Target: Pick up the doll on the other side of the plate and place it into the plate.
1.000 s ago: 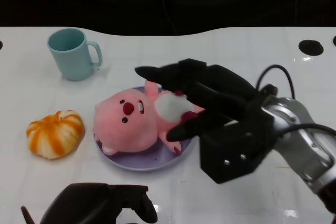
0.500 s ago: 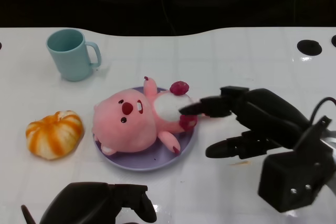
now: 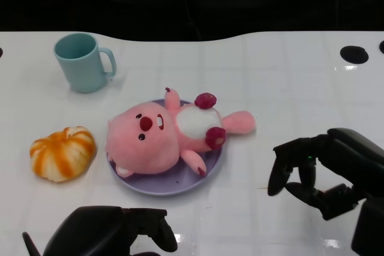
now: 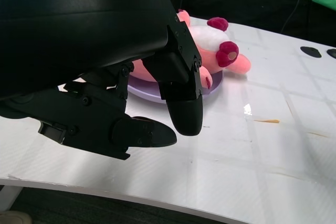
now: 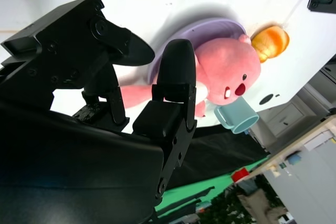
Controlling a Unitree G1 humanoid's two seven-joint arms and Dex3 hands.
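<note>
- Pink doll (image 3: 165, 139) lies on its back in the purple plate (image 3: 180, 183), head over the rim toward the pumpkin (image 3: 63, 152), tail hanging out past the rim on the opposite side.
- Placement looks done, so the step in hand, as I judge it, is backing off cleanly: pull the right hand (image 3: 321, 175) straight away from the plate, fingers kept off that overhanging tail so the doll doesn't get dragged out.
- Right hand holds nothing, fingers curved but apart, near the plate on the side away from the pumpkin, clear of the doll.
- Left hand (image 3: 117, 232) sits low at the tabletop (image 3: 288, 82) edge, in front of the plate, fingers curled in on nothing.
- Mug (image 3: 83, 61) stands beyond the plate, well clear.
</note>
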